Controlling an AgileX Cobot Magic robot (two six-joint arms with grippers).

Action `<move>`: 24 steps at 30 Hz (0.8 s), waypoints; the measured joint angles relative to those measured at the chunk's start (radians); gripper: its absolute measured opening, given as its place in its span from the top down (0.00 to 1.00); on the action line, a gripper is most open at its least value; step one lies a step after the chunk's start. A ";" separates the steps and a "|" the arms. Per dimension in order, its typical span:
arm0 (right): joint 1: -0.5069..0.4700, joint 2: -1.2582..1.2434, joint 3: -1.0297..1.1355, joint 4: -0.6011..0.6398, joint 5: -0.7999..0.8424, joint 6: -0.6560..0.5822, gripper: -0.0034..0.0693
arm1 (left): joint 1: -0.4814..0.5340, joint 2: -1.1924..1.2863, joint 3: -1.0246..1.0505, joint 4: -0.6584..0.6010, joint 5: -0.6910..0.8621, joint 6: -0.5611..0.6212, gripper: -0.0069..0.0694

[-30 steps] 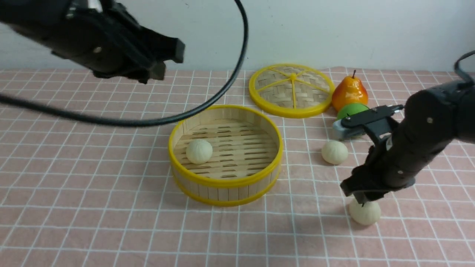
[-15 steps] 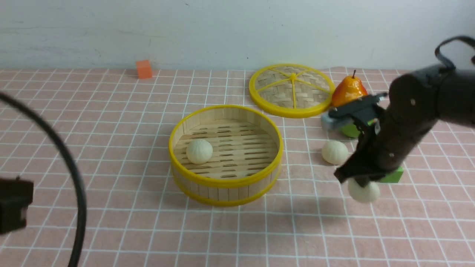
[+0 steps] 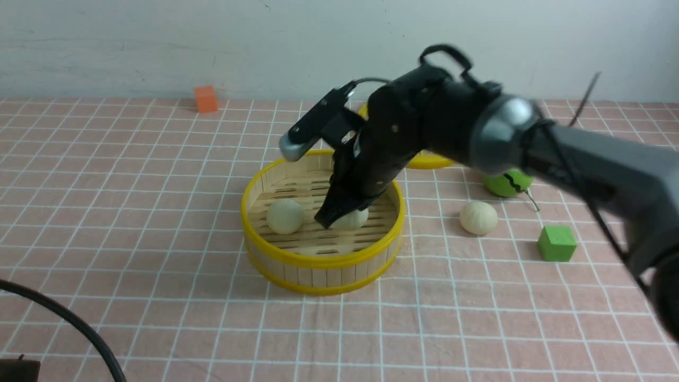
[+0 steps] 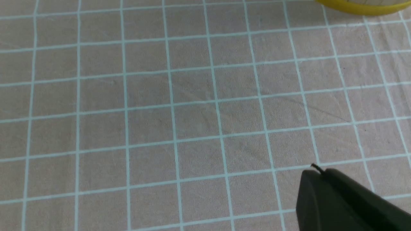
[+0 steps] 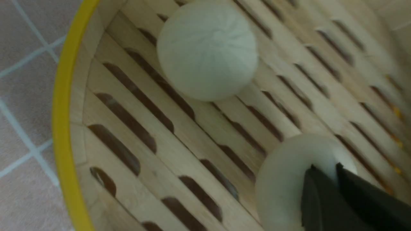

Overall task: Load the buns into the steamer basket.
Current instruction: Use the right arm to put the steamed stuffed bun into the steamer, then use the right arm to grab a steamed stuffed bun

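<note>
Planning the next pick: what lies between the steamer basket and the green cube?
One bun on the cloth, touching neither steamer basket nor green cube; front view shows it.

- right gripper [image 3: 330,216]: motion-blurred in the front view. The tips merge into one dark wedge and the gap is unreadable. In the wrist view its fingers [image 5: 316,199] run off the picture edge.
- gripped bun [image 3: 354,219]: pinched at its top, near side hidden behind the claw tip. Cropped by the edge in the wrist view.
- woven lid [image 3: 427,161]: behind the right arm [image 3: 424,122], up and back from the claw. Only rim slivers show.
- green ball [image 3: 504,183]: right of the claw, top covered by the arm.
- left gripper [image 4: 324,187]: a dark mass cropped at the corner. The fingers can't be told apart.
- steamer basket [image 4: 362,7]: well apart from the left claw, only a rim sliver at the picture edge.
</note>
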 joint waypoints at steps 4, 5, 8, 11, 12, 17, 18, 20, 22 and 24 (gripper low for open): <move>0.016 0.080 -0.093 0.009 0.053 0.000 0.76 | 0.000 0.000 0.002 0.000 -0.007 0.000 0.93; 0.018 0.080 -0.105 0.016 0.066 0.000 0.70 | 0.000 0.000 0.002 0.000 -0.007 0.000 0.93; 0.021 0.080 -0.160 0.031 0.129 0.000 0.49 | 0.000 0.000 0.003 0.001 -0.006 0.000 0.93; 0.017 0.070 -0.212 0.035 0.183 0.010 0.36 | 0.000 0.000 0.005 0.002 -0.009 0.000 0.93; 0.015 0.067 -0.224 0.035 0.197 0.013 0.34 | 0.000 0.000 0.005 0.003 -0.010 0.000 0.93; -0.066 -0.008 -0.277 0.033 0.292 0.020 0.29 | 0.000 0.000 0.005 0.007 -0.023 -0.001 0.93; -0.092 -0.012 -0.280 0.033 0.313 0.031 0.30 | 0.000 0.000 0.006 0.008 -0.024 -0.001 0.93; -0.159 -0.007 -0.282 0.032 0.361 0.071 0.31 | 0.000 0.000 0.011 0.010 -0.033 -0.001 0.93; -0.253 0.029 -0.278 0.033 0.427 0.136 0.32 | 0.000 0.000 0.028 0.012 -0.067 -0.001 0.93; -0.281 0.045 -0.276 0.038 0.443 0.151 0.32 | 0.000 0.000 0.039 0.012 -0.082 -0.001 0.93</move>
